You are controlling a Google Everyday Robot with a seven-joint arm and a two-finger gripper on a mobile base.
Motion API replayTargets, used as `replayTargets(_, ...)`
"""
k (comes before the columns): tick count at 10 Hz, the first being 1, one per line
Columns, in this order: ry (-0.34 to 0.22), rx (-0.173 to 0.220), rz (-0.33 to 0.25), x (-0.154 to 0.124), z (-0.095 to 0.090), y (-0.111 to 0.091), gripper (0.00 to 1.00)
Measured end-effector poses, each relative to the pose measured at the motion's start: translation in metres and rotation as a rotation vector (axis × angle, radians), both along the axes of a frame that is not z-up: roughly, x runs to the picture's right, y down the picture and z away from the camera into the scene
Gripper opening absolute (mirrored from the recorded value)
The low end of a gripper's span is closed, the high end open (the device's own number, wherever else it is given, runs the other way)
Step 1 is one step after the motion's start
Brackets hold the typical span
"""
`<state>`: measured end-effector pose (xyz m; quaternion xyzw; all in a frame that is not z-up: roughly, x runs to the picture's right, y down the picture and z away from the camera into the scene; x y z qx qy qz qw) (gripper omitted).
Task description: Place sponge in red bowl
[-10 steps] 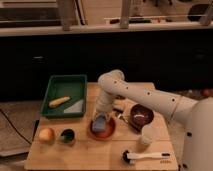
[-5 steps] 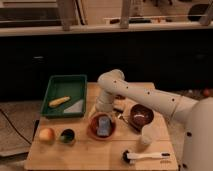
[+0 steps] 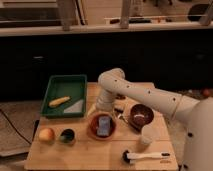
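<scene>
The sponge (image 3: 103,124) lies flat inside the red bowl (image 3: 92,131) on the table (image 3: 90,152), so placement looks done, leaving the end effector (image 3: 103,109), at the bowl's twelve o'clock and whether spread or closed I cannot tell, only to withdraw.

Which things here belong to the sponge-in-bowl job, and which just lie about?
Job: small blue-grey rectangular sponge in shallow terracotta-red bowl; gripper just above it.
Lying about: green tray, dark maroon bowl, white cup, white-handled brush, round orange fruit.
</scene>
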<state>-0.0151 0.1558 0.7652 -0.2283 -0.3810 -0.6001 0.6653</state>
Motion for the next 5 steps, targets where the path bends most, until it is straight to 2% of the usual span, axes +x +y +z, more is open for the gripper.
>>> replayTargets(5, 0.020, 0.030, 0.018, 0.008, -0.004, -0.025, 0.80)
